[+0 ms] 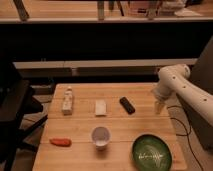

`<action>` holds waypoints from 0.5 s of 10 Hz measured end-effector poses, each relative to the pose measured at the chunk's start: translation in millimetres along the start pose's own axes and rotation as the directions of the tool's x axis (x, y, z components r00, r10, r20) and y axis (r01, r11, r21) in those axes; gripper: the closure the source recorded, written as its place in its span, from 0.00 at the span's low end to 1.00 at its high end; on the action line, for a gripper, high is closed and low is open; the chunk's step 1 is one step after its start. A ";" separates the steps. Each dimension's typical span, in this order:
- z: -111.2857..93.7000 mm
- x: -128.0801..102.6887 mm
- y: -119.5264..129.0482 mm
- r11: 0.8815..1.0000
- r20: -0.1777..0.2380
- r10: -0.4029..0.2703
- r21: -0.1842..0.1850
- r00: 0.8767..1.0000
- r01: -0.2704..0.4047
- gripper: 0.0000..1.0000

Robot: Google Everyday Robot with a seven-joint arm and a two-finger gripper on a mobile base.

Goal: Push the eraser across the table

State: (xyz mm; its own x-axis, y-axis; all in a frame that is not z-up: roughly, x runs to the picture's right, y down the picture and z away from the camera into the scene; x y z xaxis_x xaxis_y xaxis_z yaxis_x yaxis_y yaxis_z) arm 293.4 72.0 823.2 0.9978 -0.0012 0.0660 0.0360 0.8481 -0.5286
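The eraser [127, 105], a small black oblong block, lies on the light wooden table [80, 130] right of its middle, slanted. My gripper [159, 108] hangs from the white arm [172, 82] at the table's right side, pointing down well above the top. It is to the right of the eraser, apart from it by about one eraser length.
A green bowl [152, 152] sits at the front right. A white cup [101, 136] stands front centre. A white block [101, 107] and a small bottle [67, 101] lie left of the eraser. An orange carrot-like piece [60, 142] lies front left. A dark chair [15, 115] stands left.
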 end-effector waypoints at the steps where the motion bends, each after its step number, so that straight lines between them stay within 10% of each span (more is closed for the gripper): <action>1: 2.8 -0.4 -1.2 1.000 0.002 -0.001 -0.001 1.000 0.001 0.20; 5: 9.3 -0.9 -4.7 1.000 0.006 -0.005 -0.003 1.000 0.005 0.20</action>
State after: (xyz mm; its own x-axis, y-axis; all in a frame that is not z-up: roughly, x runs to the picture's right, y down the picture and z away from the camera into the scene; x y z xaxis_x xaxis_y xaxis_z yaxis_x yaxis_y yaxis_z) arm 291.8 73.0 833.4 0.9972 -0.0025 0.0741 0.0416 0.8463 -0.5310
